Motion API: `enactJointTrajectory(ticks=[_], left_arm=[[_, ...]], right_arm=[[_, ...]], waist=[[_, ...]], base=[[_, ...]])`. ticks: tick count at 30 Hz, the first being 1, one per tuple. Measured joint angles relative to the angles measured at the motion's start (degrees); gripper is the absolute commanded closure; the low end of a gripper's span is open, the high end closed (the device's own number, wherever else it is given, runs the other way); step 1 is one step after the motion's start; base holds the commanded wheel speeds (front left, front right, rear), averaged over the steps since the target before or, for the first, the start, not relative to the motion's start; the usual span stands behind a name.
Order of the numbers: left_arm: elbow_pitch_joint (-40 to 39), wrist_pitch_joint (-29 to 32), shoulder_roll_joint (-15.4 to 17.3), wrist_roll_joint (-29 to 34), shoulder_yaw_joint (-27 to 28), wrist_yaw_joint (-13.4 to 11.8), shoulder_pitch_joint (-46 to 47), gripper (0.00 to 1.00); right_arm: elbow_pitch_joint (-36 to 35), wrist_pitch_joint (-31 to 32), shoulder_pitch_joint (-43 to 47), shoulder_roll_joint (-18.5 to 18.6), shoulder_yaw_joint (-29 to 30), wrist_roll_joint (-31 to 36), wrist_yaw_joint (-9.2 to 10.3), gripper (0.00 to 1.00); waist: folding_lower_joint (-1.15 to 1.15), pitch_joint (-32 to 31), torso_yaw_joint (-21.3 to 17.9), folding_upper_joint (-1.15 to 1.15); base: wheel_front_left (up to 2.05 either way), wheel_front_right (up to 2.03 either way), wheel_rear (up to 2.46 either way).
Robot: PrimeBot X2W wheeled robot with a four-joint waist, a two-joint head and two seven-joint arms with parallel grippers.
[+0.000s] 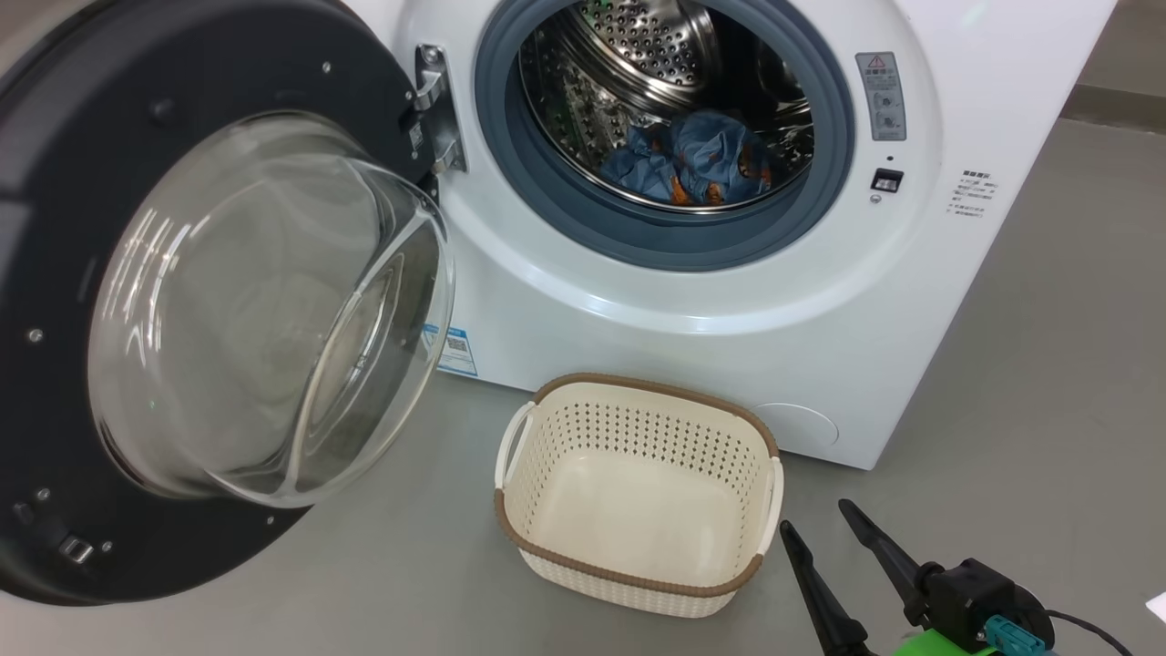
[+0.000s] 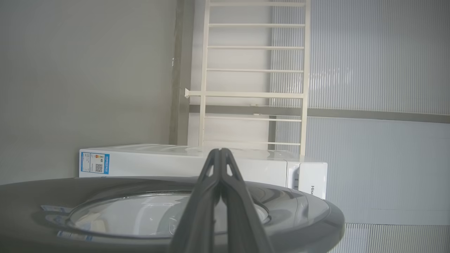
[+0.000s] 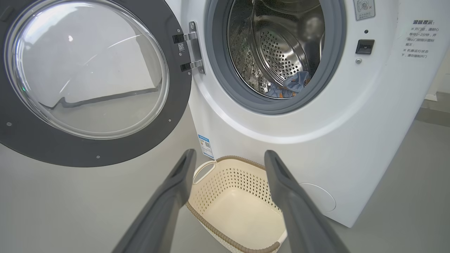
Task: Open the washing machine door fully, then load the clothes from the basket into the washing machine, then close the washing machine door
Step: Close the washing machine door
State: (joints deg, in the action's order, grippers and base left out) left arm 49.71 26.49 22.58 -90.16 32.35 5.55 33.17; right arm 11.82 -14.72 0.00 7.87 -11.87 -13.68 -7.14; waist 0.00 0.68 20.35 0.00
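Grey floor (image 1: pixel 1048 364): basket (image 1: pixel 629 583) empty, clothes (image 1: pixel 697 164) in washing machine (image 1: pixel 729 355).

Right gripper (image 1: pixel 817 516) spread wide (tilted up-left in head view); left gripper (image 2: pixel 220 151) pressed closed.

One washer (image 1: pixel 692 346), one door (image 1: pixel 55 273), one basket (image 1: pixel 638 387), one drum (image 1: pixel 638 46) holding one bundle of blue clothes (image 1: pixel 701 155). One blue label (image 1: pixel 453 349), one grey sticker (image 1: pixel 880 96). Left gripper (image 2: pixel 220 149) and right gripper (image 1: pixel 814 516): two in all, two fingers (image 3: pixel 168 200) each.
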Motion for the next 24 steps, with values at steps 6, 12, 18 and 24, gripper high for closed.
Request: enactJointTrajectory(ticks=[6, 12, 18, 24], left_arm=[[-1.01, 3.25, -0.18, -0.96, 0.26, 0.86, -1.55, 1.00], [-3.04, 7.79, -1.02, -2.22, 0.19, 1.16, -2.30, 1.00], [-5.17, 11.51, -1.75, -4.67, 0.73, 1.29, -4.03, 1.00], [-8.11, 15.62, -2.94, -6.73, 0.98, 1.34, -5.73, 1.00]], right_arm=[[-0.03, 0.00, 0.10, 0.05, 0.02, -0.03, 0.00, 0.00], [-0.05, -0.01, 0.13, 0.05, 0.09, -0.07, 0.00, 0.00], [-0.08, -0.01, 0.13, 0.03, 0.19, -0.07, 0.00, 0.00], [-0.09, -0.01, 0.15, -0.07, 0.66, -0.07, 0.00, 0.00]], waist=[[0.00, -0.56, -0.52, 0.00], [0.00, -0.49, -0.64, 0.00], [0.00, -0.40, -0.68, 0.00], [0.00, -0.38, -0.25, 0.00]], base=[[0.00, 0.00, 0.00], [0.00, 0.00, 0.00], [0.00, 0.00, 0.00], [0.00, 0.00, 0.00]])
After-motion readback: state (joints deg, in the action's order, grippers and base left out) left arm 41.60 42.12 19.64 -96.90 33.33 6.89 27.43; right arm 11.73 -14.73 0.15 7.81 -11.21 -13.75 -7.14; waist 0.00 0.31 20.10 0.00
